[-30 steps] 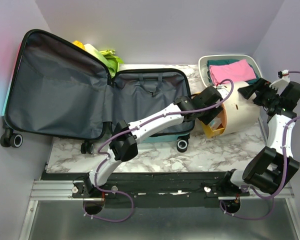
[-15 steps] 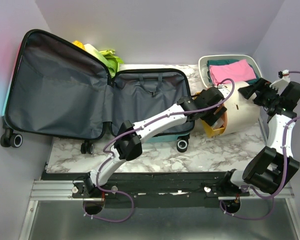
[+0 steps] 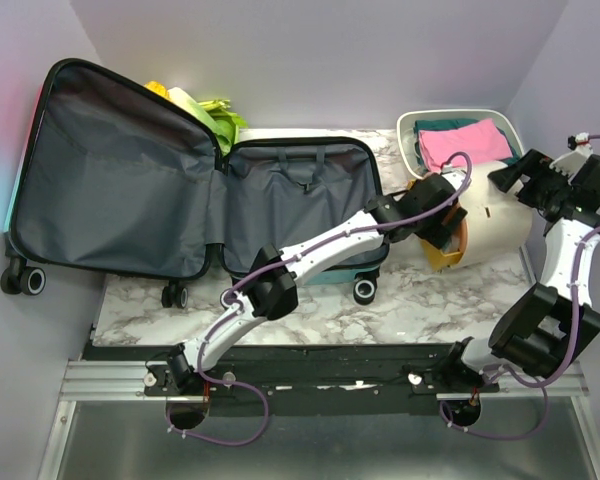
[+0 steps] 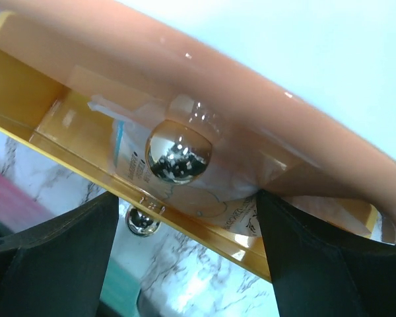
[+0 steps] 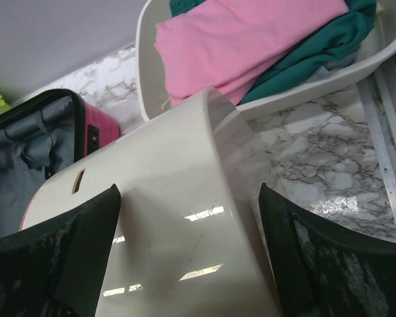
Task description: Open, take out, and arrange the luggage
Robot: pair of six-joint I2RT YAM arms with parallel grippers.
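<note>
The luggage (image 3: pixel 290 200) lies open on the marble table, its lid (image 3: pixel 110 180) spread to the left and the dark grey lining showing. Its lining and pink edge show in the right wrist view (image 5: pixel 26 152). My left gripper (image 3: pixel 442 228) reaches right past the luggage and is open at a yellow drawer (image 4: pixel 26 86) with a silver knob (image 4: pixel 178 150) in a cream rounded case (image 3: pixel 490 225). The drawer's edge lies between its jaws (image 4: pixel 185 198). My right gripper (image 3: pixel 508 180) is open, its jaws (image 5: pixel 190 191) astride the cream case (image 5: pixel 171 218).
A white tray (image 3: pixel 410 125) with folded pink cloth (image 3: pixel 465 142) and teal cloth stands at the back right, also seen in the right wrist view (image 5: pixel 145 39). A yellow-green bundle (image 3: pixel 205 110) lies behind the luggage. Walls close in on both sides.
My left gripper has moved right with the yellow drawer and the cream case has shifted right. My right gripper has drawn back slightly to the right.
</note>
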